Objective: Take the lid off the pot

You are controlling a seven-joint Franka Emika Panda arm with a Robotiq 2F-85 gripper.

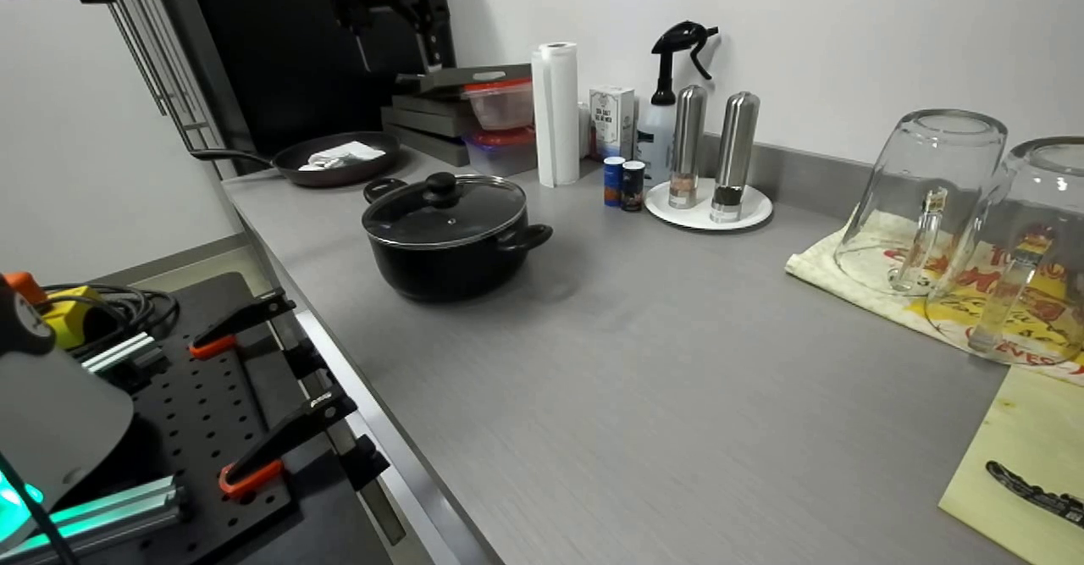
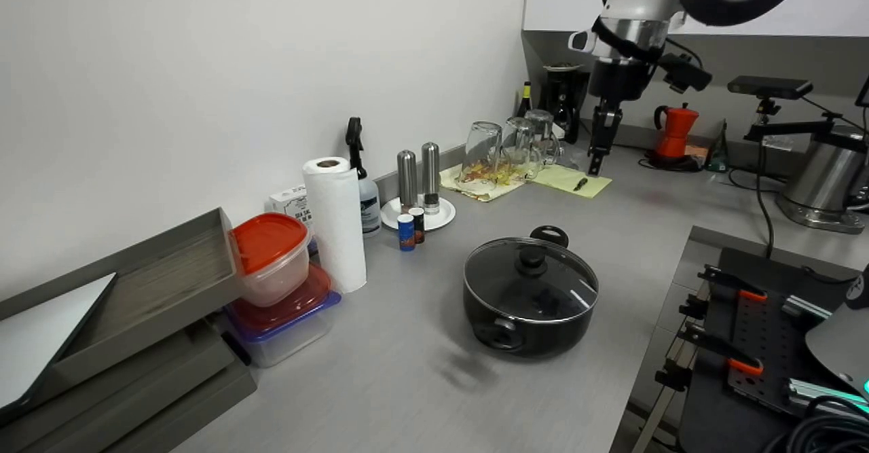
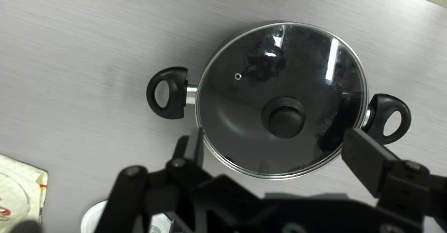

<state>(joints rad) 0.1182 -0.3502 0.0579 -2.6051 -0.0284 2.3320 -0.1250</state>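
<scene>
The lid is round clear glass with a dark centre knob; it lies flat on the pot in both exterior views (image 1: 487,205) (image 2: 502,283) and in the wrist view (image 3: 241,131). The pot is low, wide and black with two side handles and stands upright on the counter (image 1: 449,273) (image 2: 536,341); in the wrist view mainly its lid and handles show (image 3: 176,102). My gripper is open and empty, well above the counter (image 1: 396,48) (image 2: 595,164). In the wrist view its fingers (image 3: 274,133) are spread, with the knob appearing between and slightly ahead of the tips. Nothing touches the lid.
A frying pan (image 1: 322,171) holding a white cloth, a paper towel roll (image 1: 556,116), grey trays (image 2: 149,283) and plastic boxes (image 2: 282,310) stand around the pot. Two mills stand on a white plate (image 1: 758,218) by the wall. Upturned glass mugs (image 1: 923,184) stand on a cloth.
</scene>
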